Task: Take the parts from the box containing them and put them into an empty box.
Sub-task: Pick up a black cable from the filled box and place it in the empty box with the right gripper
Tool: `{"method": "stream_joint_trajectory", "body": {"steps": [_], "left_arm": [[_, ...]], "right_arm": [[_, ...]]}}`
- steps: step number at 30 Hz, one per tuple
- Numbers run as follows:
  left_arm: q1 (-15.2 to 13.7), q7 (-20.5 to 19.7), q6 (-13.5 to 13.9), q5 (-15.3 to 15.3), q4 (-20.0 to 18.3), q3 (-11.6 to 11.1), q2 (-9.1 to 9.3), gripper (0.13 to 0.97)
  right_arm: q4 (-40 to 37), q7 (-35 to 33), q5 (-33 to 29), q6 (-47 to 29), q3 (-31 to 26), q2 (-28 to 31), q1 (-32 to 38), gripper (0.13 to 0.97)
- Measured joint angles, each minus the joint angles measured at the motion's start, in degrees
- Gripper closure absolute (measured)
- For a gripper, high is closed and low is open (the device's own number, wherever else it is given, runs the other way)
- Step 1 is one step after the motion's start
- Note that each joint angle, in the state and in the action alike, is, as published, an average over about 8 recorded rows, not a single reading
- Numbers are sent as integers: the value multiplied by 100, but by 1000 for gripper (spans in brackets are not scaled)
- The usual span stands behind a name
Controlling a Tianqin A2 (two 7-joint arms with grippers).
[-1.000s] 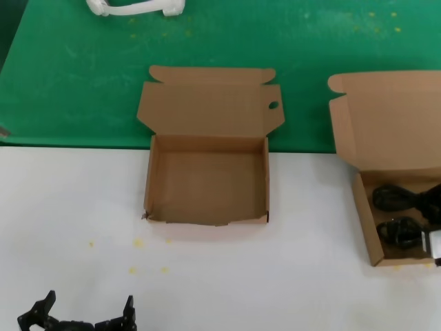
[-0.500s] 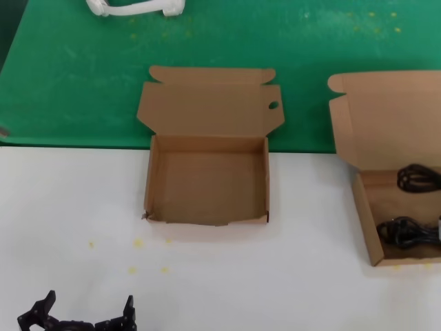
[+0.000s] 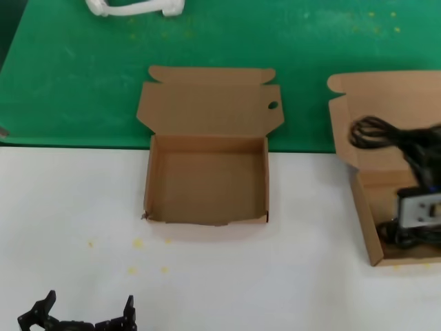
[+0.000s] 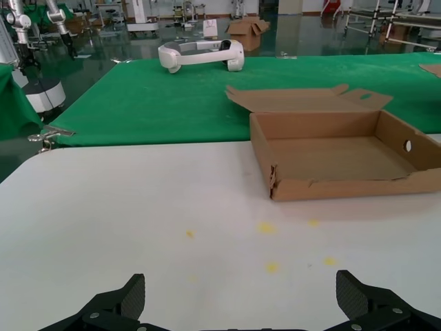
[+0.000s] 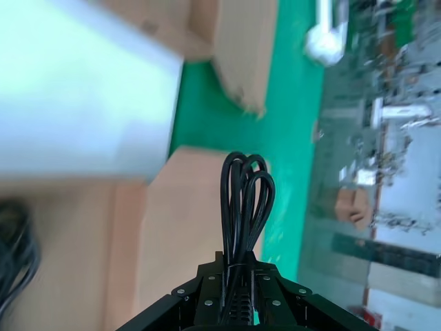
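Observation:
In the head view my right gripper (image 3: 408, 153) is shut on one of the parts, a black cable bundle (image 3: 372, 131), held up in front of the plain lid of the box containing them (image 3: 368, 238). The right wrist view shows the cable loops (image 5: 244, 200) sticking out past my right gripper (image 5: 239, 265). Another cable bundle (image 3: 406, 234) lies in that box. The empty box (image 3: 207, 179) stands open at the table's middle, with a round hole in its lid (image 3: 273, 105). My left gripper (image 3: 86, 314) is open low at the near left, well short of the empty box (image 4: 331, 158).
A white headset-like object (image 3: 134, 7) lies on the green mat (image 3: 69, 69) at the back, also visible in the left wrist view (image 4: 200, 55). Small yellow specks (image 3: 138, 243) dot the white table in front of the empty box.
My right gripper has come into the head view and lifted one cable bundle out of the right-hand box, up in front of its lid. The left arm has not moved.

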Motion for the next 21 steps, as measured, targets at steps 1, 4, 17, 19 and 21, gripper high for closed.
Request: {"method": "stream_joint_trajectory", "body": {"steps": [1, 4, 17, 19, 21], "left_arm": [[0, 0, 0, 0, 0, 0, 0, 132], [0, 0, 0, 0, 0, 0, 0, 132], [0, 0, 0, 0, 0, 0, 0, 132], [0, 0, 0, 0, 0, 0, 0, 132], [0, 0, 0, 0, 0, 0, 0, 132]], "right_arm": [[73, -63, -18, -24, 30, -133, -9, 892], [215, -262, -62, -79, 69, -544, 0, 892], [-571, -988, -126, 155, -375, -1988, 451, 892], [-810, -953, -131, 289, -621, -2112, 565, 892], [-1051, -848, -135, 444, -915, -2190, 689, 892]]}}
